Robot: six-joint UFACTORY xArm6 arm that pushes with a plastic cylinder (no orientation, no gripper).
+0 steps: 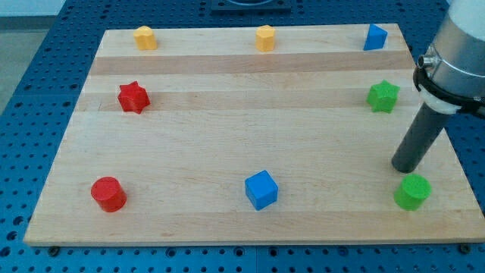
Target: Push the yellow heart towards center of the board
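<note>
Dark and straight, the rod descends from the arm's grey housing at the view's right edge and slants down toward the view's left. My tip rests on the wooden board near its right side. No fingers are fitted, so nothing opens or closes, and the rod has hold of nothing. The tip stands just above and slightly left of the green cylinder; whether the two touch cannot be told. The green star lies farther toward the view's top, apart from the rod.

Block count: eight in total, two of each colour.
- Yellow, two: both on the top edge strip. One yellow block sits toward the top left, the other yellow block at the top middle. Their shapes are too small to make out with certainty, so which one is the heart cannot be told. Both lie well apart from the tip.
- Blue, two: a blue block at the top right and a blue cube at the bottom middle.
- Red, two: a red star at the left and a red cylinder at the bottom left.
- Green, two: the star and the cylinder listed above.

The board lies on a blue perforated table.
</note>
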